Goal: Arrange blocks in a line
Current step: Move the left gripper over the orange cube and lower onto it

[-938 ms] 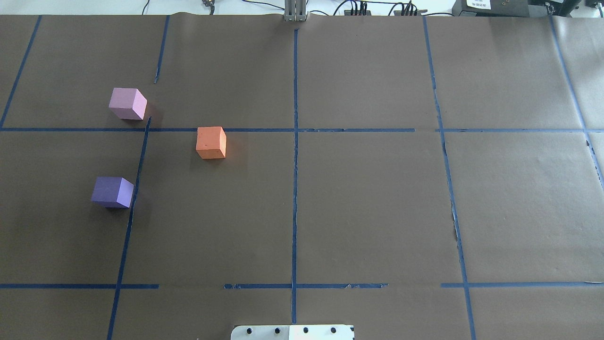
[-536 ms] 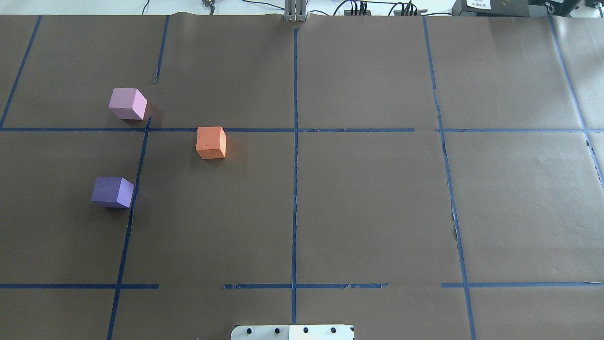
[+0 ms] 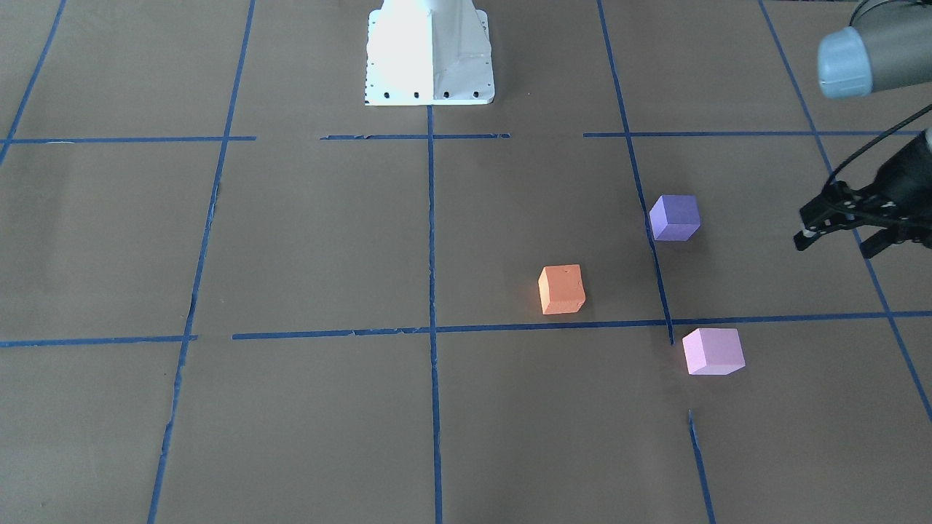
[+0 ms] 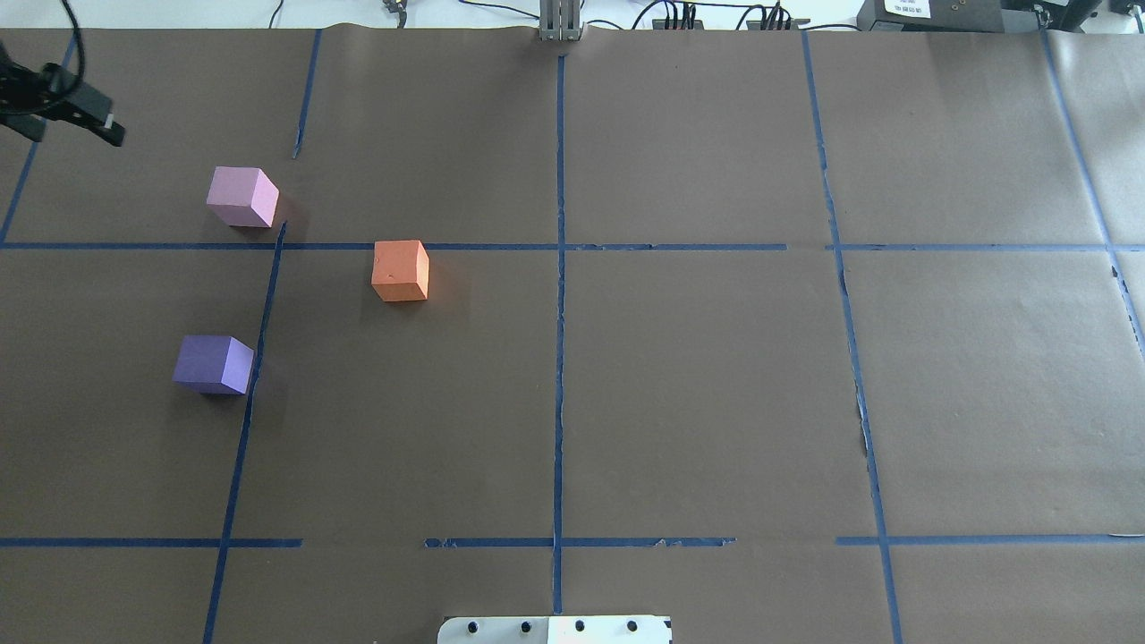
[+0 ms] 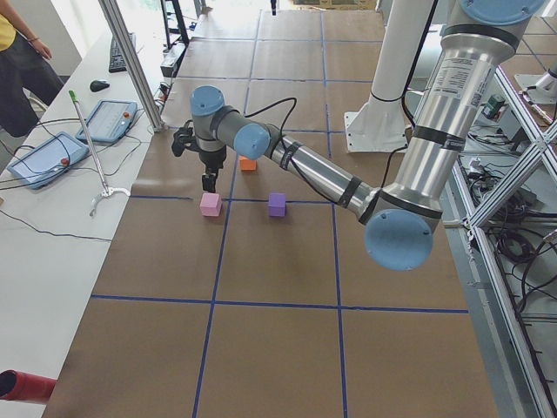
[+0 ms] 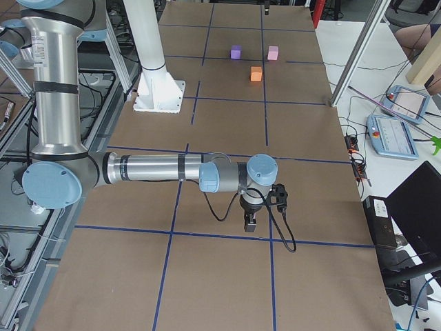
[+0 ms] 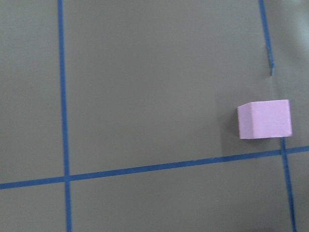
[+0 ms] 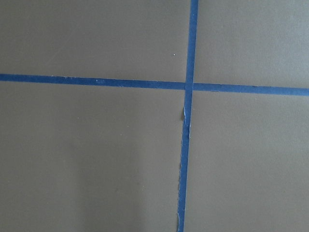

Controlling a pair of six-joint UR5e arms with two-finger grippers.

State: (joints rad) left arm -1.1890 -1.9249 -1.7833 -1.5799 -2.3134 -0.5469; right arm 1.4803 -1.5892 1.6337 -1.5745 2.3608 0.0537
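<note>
So, you have three blocks sitting loose in the left half of the surface (image 4: 698, 385), and they make a triangle, not a line. The pink block (image 4: 241, 197) lies nearest the far-left corner. The purple block (image 4: 213, 364) sits closer to the robot's edge and about as near the left edge. The orange block (image 4: 400, 270) is the odd one out, set further in toward the middle, just on the robot's side of a tape (image 4: 559, 358) line. None of them touches another.

The left gripper (image 3: 836, 246) hovers above the surface by the left edge, out beyond the pink block, with its fingers spread and nothing between them. That suits a task with no pick made yet: it is empty and ready to take a block. Its wrist camera looks straight down and catches the pink block off to one side, so the gripper is near that block but not over it.

The right gripper (image 6: 249, 222) hangs low over the surface toward the right edge, well apart from all three blocks. It shows only in the side view, so you cannot tell whether it is spread or closed. Its wrist camera sees only bare surface and crossed tape. I judge it is kept out there because every block lies within the left arm's reach.

You likely need only bring the orange block out toward the left edge, between the other two.
</note>
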